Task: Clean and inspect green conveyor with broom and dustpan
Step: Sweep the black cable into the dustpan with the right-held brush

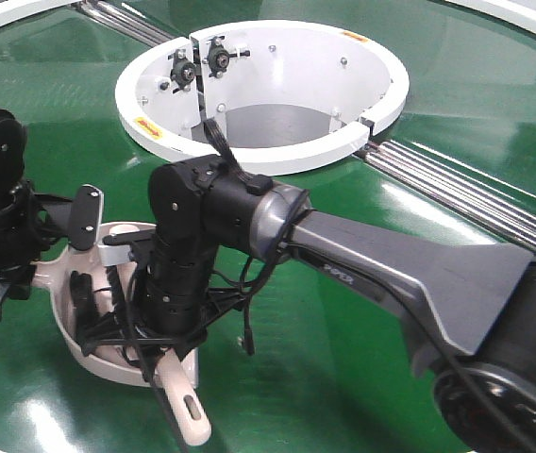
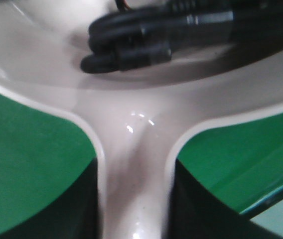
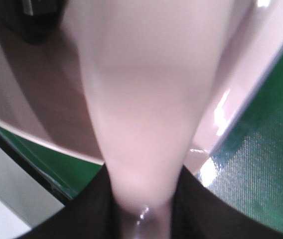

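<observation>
Right tool (image 3: 141, 221) is clenched on the broom (image 3: 141, 109). Its dark jaws press on either side of the pale pinkish shaft, which rises blurred from between them and fills the middle of the right wrist view. In the front-facing view this tool points downward, and the slotted handle end pokes out just below it on the near side. The bristles are hidden behind the tool's body and its hanging black cables (image 2: 146, 45).

Directly beneath the right tool lies the dustpan (image 2: 131, 139), so the broom sits over or inside the scoop; which of the two cannot be told. Left tool (image 2: 134, 219) grasps the dustpan by its long handle with a dark jaw tight on each side. Ahead of it the handle widens into the scoop's raised rim. The right tool's dark jaw parts show inside the scoop, reaching to the side nearest the left tool. The two tools are near each other, the right one just ahead of the left.

Under both spreads the green conveyor (image 1: 476, 113), glossy with reflections, and the dustpan appears to rest on it. Beyond the right tool's wrist, well apart, stands the white central hub (image 1: 287, 80). A steel roller seam (image 1: 476, 203) runs off from the hub behind the right arm (image 1: 391, 264).
</observation>
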